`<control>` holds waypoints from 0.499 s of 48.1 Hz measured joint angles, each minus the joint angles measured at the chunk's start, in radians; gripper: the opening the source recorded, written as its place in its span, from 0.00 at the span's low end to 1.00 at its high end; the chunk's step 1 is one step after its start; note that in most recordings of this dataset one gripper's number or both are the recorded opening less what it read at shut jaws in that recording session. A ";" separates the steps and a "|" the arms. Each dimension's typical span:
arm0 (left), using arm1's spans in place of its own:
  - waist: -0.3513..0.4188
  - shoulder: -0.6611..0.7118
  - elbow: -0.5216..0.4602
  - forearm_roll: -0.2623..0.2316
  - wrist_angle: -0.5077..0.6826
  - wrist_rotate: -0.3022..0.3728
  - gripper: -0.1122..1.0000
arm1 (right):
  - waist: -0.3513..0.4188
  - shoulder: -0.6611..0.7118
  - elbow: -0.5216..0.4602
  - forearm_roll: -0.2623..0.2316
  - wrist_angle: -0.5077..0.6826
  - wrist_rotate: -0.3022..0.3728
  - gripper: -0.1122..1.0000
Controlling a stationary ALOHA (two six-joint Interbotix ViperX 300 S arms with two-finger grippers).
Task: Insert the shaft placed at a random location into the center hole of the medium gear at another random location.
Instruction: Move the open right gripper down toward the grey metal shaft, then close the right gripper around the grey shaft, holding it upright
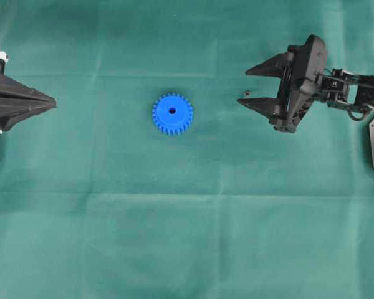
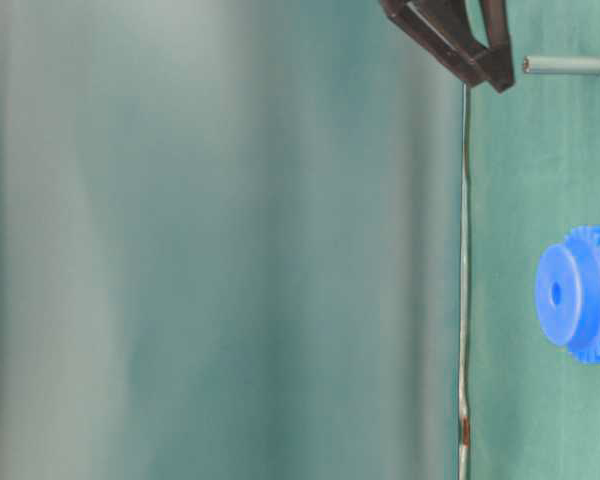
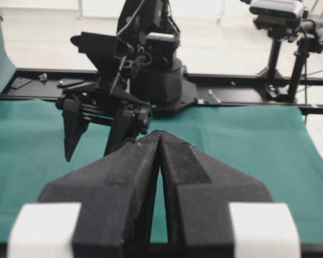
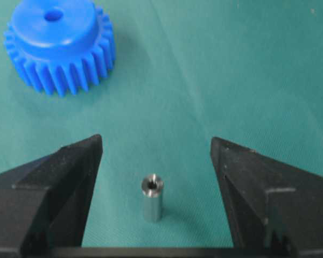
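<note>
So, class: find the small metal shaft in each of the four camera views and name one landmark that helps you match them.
Overhead: shaft right of centre, standing between the open right gripper's fingertips.
Table-level: top right, just beyond a black fingertip.
Left wrist: not visible.
Right wrist: bottom centre, upright between the fingers.
Shared landmark: the blue gear, also seen table-level and right wrist.
</note>
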 measured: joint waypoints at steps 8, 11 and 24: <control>0.000 0.000 0.000 0.002 0.000 0.000 0.10 | 0.000 0.066 -0.002 0.005 -0.031 0.000 0.81; 0.000 0.000 0.000 0.000 0.002 0.000 0.10 | 0.000 0.086 -0.002 0.006 -0.041 0.000 0.80; 0.000 0.000 0.000 0.000 0.006 0.000 0.10 | 0.000 0.097 -0.002 0.012 -0.086 0.000 0.76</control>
